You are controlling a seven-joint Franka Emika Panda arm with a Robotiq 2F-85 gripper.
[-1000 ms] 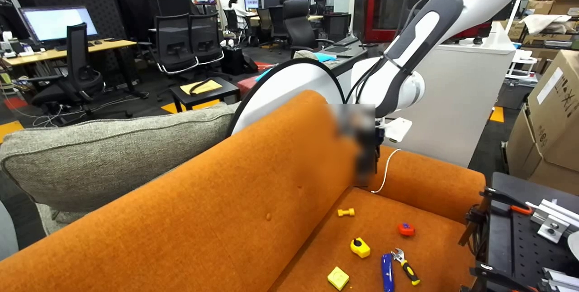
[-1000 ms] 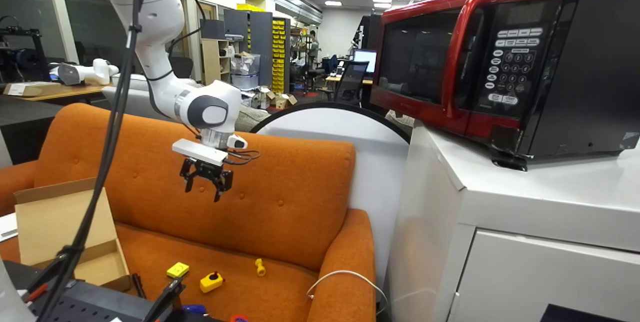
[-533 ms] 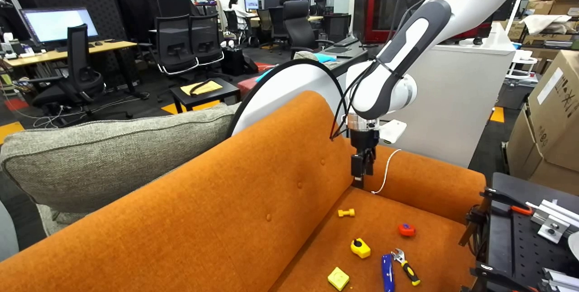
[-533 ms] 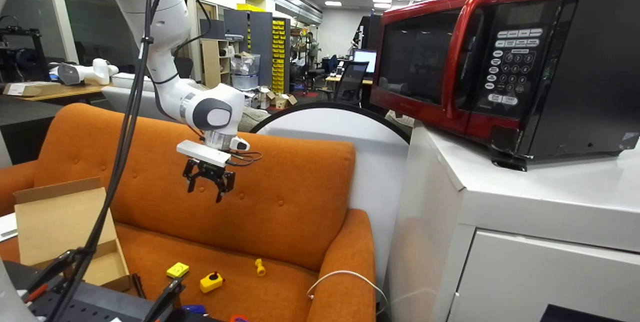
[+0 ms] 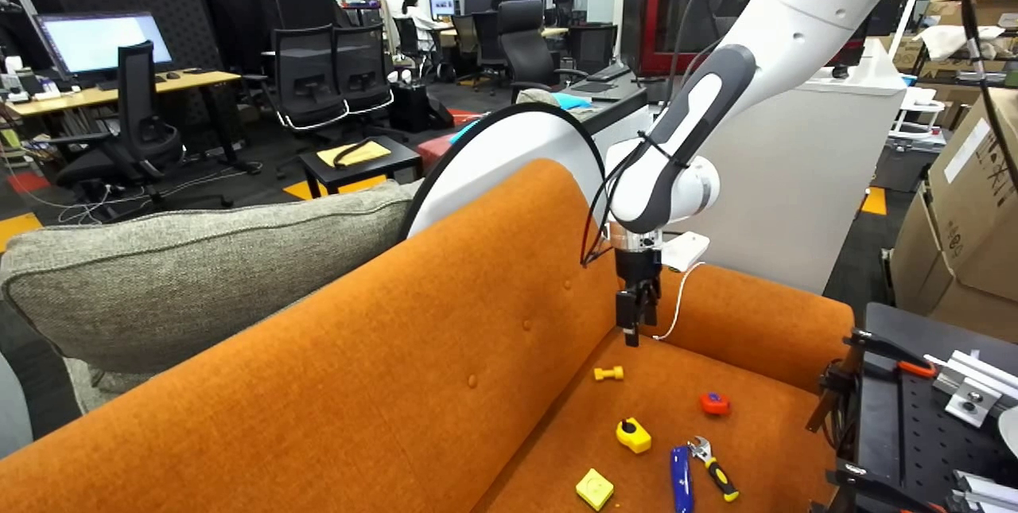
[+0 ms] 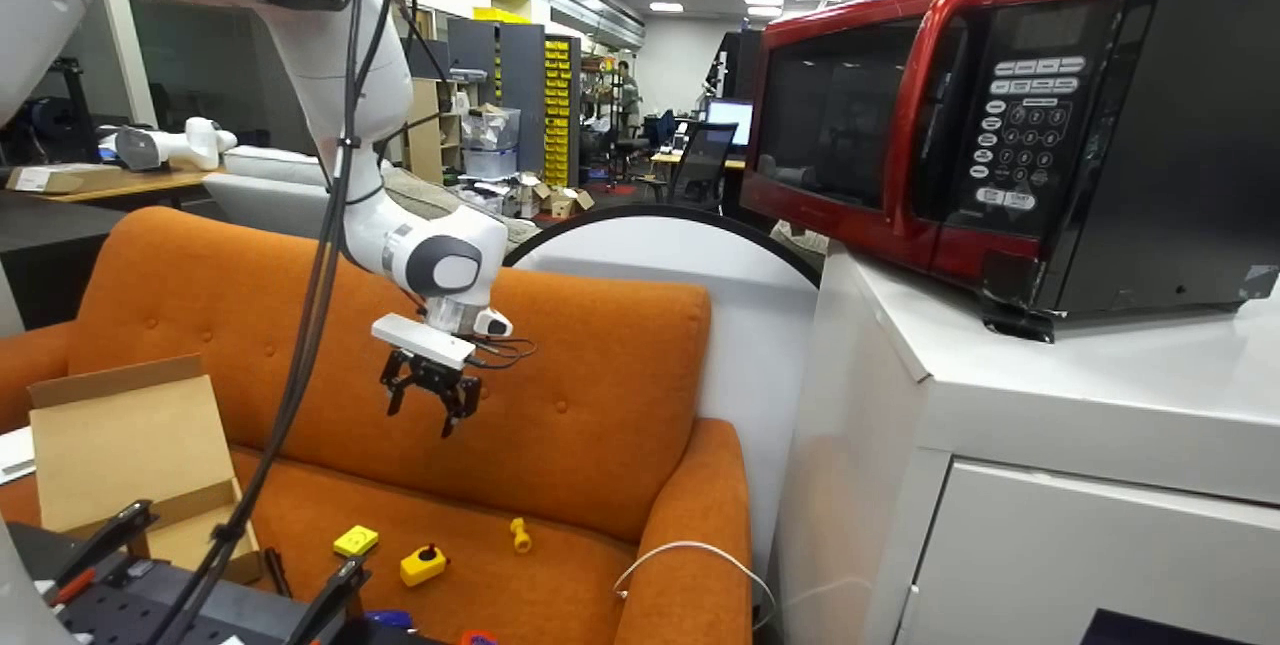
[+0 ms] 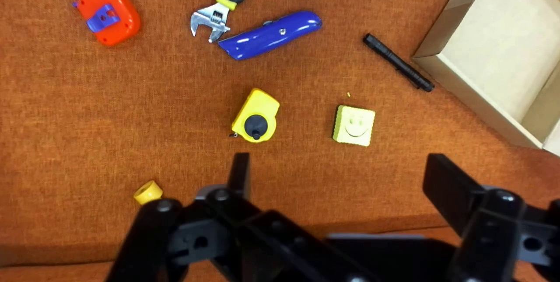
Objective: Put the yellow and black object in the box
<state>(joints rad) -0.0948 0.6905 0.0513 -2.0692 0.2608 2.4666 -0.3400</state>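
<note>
The yellow and black object (image 7: 260, 103) is a small rounded yellow piece with a round black patch on top. It lies on the orange sofa seat and also shows in both exterior views (image 5: 636, 440) (image 6: 422, 566). The open cardboard box (image 7: 469, 81) is at the right of the wrist view, with its lid raised in an exterior view (image 6: 125, 440). My gripper (image 7: 339, 159) is open and empty. In both exterior views (image 5: 632, 330) (image 6: 420, 417) it hangs above the seat, pointing down. In the wrist view the object lies just beyond the left fingertip.
A yellow square block (image 7: 354, 125), a black pen-like stick (image 7: 398, 62), a blue cutter (image 7: 271, 35), a wrench (image 7: 225, 4), a red piece (image 7: 114, 17) and a yellow dumbbell-shaped piece (image 5: 608, 373) lie on the seat. The sofa backrest (image 6: 580, 355) rises behind the gripper.
My gripper has moved lower towards the seat, shifting right in an exterior view where the box shows. It stays open. The objects and the box have not moved.
</note>
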